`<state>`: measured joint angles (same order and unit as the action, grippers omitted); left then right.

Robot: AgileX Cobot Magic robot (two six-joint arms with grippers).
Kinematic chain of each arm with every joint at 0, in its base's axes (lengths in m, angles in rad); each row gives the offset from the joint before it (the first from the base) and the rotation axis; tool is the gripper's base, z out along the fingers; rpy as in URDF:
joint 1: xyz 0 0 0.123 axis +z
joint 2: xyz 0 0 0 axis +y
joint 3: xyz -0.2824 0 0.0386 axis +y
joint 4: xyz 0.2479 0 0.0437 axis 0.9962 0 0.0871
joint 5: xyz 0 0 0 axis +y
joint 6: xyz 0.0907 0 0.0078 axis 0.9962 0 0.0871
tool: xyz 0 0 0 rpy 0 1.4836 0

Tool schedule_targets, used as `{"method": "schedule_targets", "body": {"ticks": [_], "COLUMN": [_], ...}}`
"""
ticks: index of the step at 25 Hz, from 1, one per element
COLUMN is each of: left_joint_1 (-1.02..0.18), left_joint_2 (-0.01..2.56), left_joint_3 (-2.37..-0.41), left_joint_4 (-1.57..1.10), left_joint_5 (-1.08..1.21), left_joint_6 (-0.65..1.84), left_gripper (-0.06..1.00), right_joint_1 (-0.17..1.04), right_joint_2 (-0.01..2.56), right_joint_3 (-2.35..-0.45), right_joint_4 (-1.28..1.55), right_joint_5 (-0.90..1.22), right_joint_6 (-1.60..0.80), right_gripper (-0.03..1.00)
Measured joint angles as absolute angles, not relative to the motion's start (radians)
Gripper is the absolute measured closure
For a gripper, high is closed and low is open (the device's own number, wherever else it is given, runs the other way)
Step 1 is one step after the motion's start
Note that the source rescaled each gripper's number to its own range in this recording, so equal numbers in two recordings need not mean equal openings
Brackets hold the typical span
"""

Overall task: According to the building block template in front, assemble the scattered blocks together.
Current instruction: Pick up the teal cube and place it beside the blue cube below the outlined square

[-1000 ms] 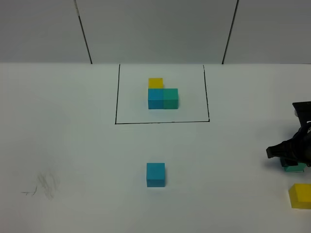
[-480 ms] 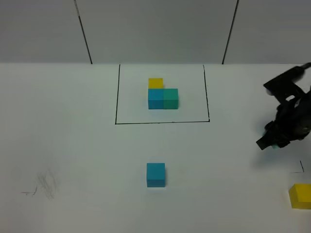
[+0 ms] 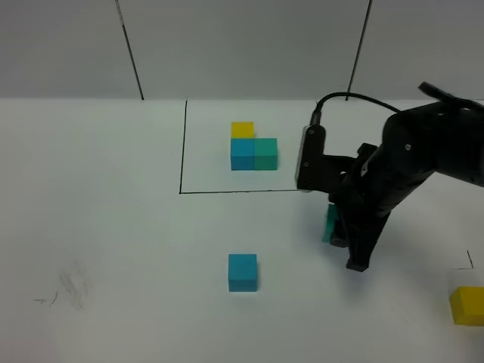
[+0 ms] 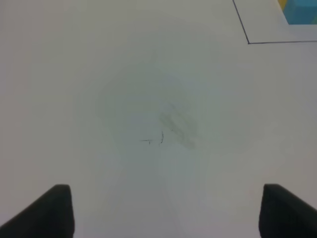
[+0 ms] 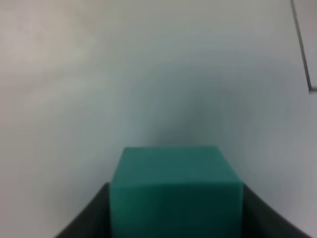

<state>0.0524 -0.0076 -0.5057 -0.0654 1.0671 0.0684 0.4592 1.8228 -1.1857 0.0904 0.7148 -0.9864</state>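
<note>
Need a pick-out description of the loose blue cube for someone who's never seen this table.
Find the black rectangle drawn on the white table. Outside it, nearer the camera than its front line, one blue cube sits alone. The other blue cube is inside the rectangle, touching a yellow cube and a teal cube; this one touches nothing.

Desk (image 3: 113,227): white, matte, flat; bears a thin black rectangle (image 3: 182,151) drawn toward its far side. Inside the outline, the template (image 3: 253,149): three small cubes in an L, touching, blue at the corner, yellow behind it, teal-green on its right. Nearer the camera, outside the outline, one loose sky-blue cube (image 3: 242,272), standing alone; one loose yellow cube (image 3: 467,305) at the right edge of the high view; faint grey pencil smudge (image 3: 69,287) at the left; small black corner mark (image 3: 469,262) near the yellow cube.
</note>
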Motion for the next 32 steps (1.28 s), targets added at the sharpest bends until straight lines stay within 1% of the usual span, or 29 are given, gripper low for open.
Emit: {"method": "schedule_targets", "body": {"ticks": [4, 9, 14, 22, 32], "left_joint_1": [0.052, 0.052, 0.052, 0.052, 0.052], "left_joint_2": [-0.008, -0.008, -0.008, -0.008, -0.008], "left_joint_3": [-0.506, -0.506, -0.506, -0.506, -0.506], "left_joint_4": [-0.065, -0.065, -0.065, -0.065, -0.065], "left_joint_5": [1.067, 1.067, 1.067, 1.067, 1.067], "left_joint_6": [0.068, 0.068, 0.068, 0.068, 0.068], "left_gripper": [0.17, 0.17, 0.17, 0.17, 0.17], "right_joint_1": [0.515, 0.578, 0.622, 0.651, 0.651], "right_joint_2": [1.901, 1.954, 1.97, 1.979, 2.011], "right_joint_3": [-1.249, -1.311, -1.327, -1.327, -1.327], "right_joint_4": [0.103, 0.113, 0.121, 0.127, 0.128], "right_joint_5": [0.774, 0.793, 0.795, 0.785, 0.76], "right_joint_6": [-1.028, -1.056, -1.059, -1.058, -1.059], "right_gripper": [0.69, 0.69, 0.69, 0.69, 0.69]}}
